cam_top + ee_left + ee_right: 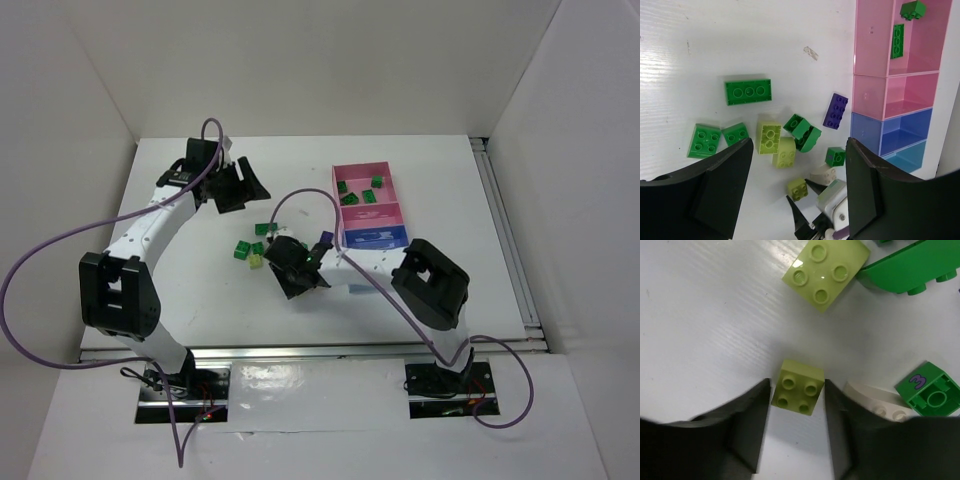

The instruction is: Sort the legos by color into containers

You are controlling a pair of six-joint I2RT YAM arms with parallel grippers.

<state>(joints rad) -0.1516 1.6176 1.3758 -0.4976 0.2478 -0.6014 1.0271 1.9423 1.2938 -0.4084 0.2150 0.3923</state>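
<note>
While my right fingers [747, 425] stand spread around the small lime 2x2 brick [797, 386], midway between the side edges of the tabletop [420, 160], left fingers [725, 175] spread and empty, I judge that closing could catch the cream brick [875, 402] just beside one finger and twist the lime one askew.

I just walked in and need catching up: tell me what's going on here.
Two robot arms are sorting a loose pile of small plastic bricks by colour into a row of joined plastic bins. The right gripper straddles a small pale yellow-green four-stud brick, fingers close at both sides; whether it grips yet is unclear. The left gripper hovers open and empty above the pile. Some dark green bricks already lie in the far pink bin.
</note>
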